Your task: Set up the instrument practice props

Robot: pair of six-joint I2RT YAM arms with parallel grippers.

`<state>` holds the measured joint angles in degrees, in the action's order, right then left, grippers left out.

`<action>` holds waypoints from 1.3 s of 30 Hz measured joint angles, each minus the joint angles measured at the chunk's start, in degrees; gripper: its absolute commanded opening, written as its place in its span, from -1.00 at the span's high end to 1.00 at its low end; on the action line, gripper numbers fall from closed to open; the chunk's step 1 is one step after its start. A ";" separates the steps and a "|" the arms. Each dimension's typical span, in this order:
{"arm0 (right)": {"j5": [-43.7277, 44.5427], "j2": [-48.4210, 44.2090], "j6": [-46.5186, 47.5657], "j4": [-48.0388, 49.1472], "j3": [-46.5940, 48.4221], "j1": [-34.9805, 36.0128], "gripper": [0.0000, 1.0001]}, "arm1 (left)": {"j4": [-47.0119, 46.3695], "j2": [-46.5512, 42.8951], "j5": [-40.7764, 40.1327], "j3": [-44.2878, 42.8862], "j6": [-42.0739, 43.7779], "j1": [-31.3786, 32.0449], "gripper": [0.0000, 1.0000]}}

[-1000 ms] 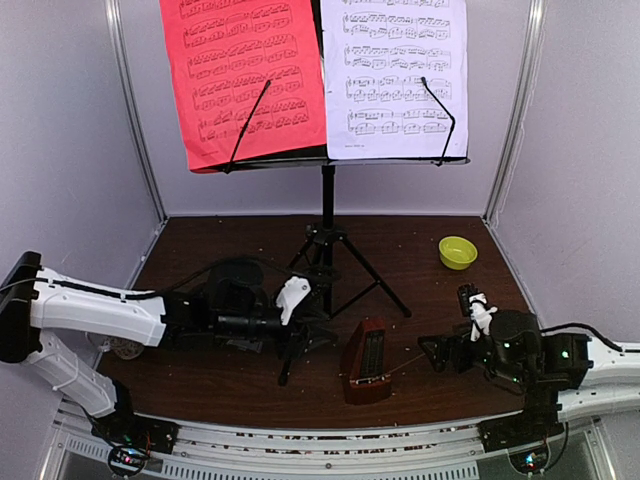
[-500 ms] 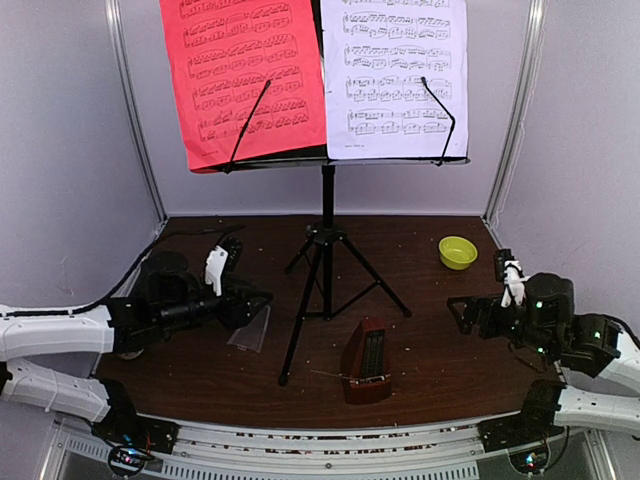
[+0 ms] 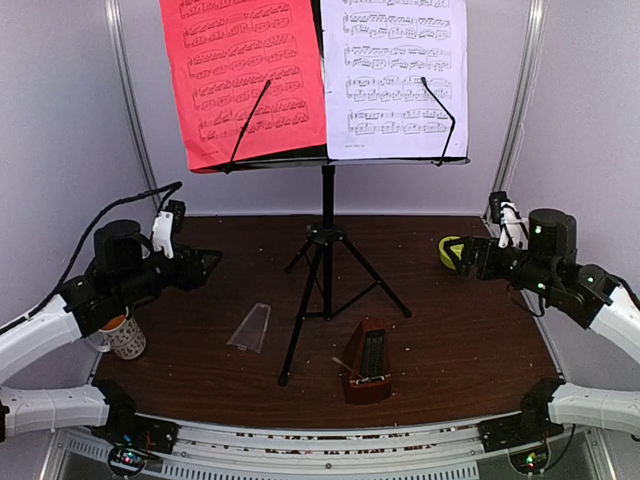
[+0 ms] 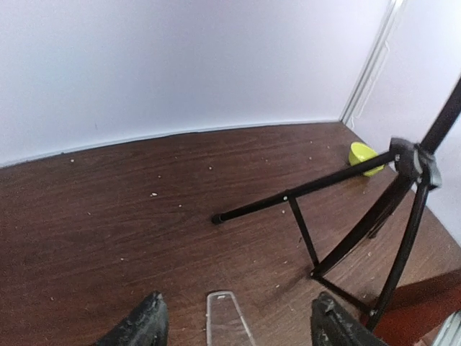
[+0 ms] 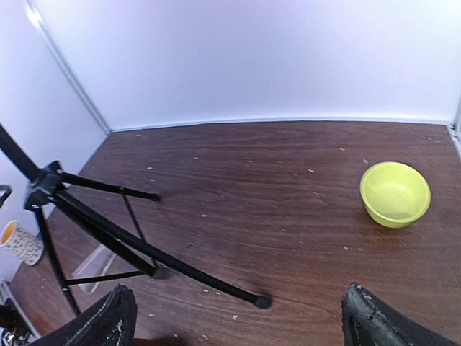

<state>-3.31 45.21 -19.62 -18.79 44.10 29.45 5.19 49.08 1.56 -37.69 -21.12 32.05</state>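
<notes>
The black music stand rests on tripod legs mid-table, with a red sheet and a white sheet on its desk. In front of it sits the brown metronome, its pendulum bare. A clear cover lies flat to its left. My left gripper hovers open at the left, and in the left wrist view it is above that cover, with a stand leg beyond. My right gripper is open at the back right, to the right of the stand's legs, with nothing between its fingers.
A yellow-green bowl sits at the back right, partly behind the right gripper in the top view. A patterned mug stands at the table's left edge. White walls close the back and sides.
Both arms have risen and drawn back from the table's middle, the left to the left side, the right to the back right. The clear cover now lies alone on the table.
</notes>
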 measured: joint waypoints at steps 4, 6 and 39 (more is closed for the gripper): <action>-5.88 1.55 0.46 3.54 0.31 -1.18 -1.00 | 5.25 1.66 -2.19 -5.27 -0.52 -0.13 -0.95; -8.04 1.84 0.39 4.96 0.07 -1.57 -1.00 | 7.96 2.19 -3.87 -7.06 -1.49 -0.13 -0.96; -16.65 -5.70 -10.60 19.43 -25.99 -5.84 -1.00 | 18.12 1.88 -14.84 2.99 -19.98 -0.13 -0.96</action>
<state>-19.97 39.51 -30.22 0.64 18.11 23.62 23.31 50.96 -13.28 -34.70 -41.10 31.92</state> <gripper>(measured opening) 1.000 0.978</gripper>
